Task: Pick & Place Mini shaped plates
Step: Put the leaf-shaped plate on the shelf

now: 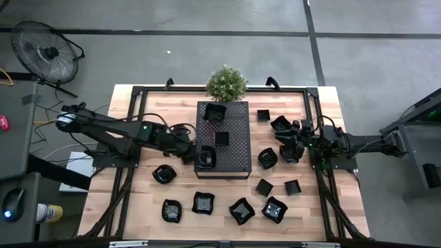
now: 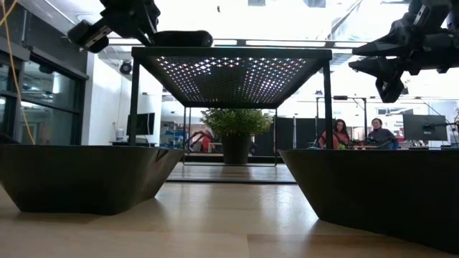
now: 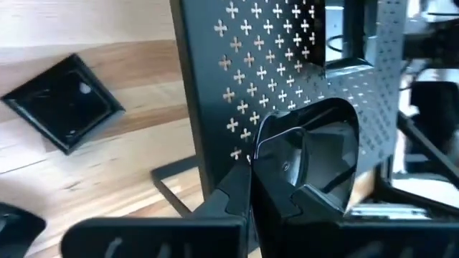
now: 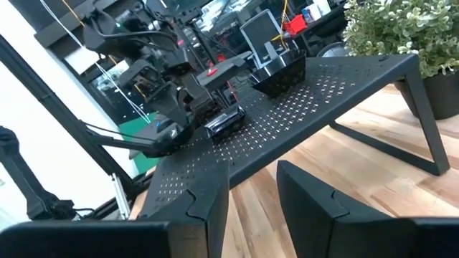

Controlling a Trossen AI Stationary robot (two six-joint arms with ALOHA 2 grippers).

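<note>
Black plate [image 3: 308, 168] is sitting pinched in my left pincer [image 1: 200, 156] at the tray's [image 1: 238, 141] front-left corner. I am lowering it level before releasing. Right pincer [image 1: 295, 146] is waiting spread, empty, above the bench [image 1: 138, 200].

Bright overhead light blows out the low view's ceiling [image 2: 237, 18]; near dishes blur.

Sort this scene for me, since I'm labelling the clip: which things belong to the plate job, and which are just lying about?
Part of the job:
- mini shaped plates on the table
- plate in the left gripper, at the tray's edge
- perforated tray, already holding plates
- right gripper, open, empty

Just about:
- potted plant
- floor fan
</note>
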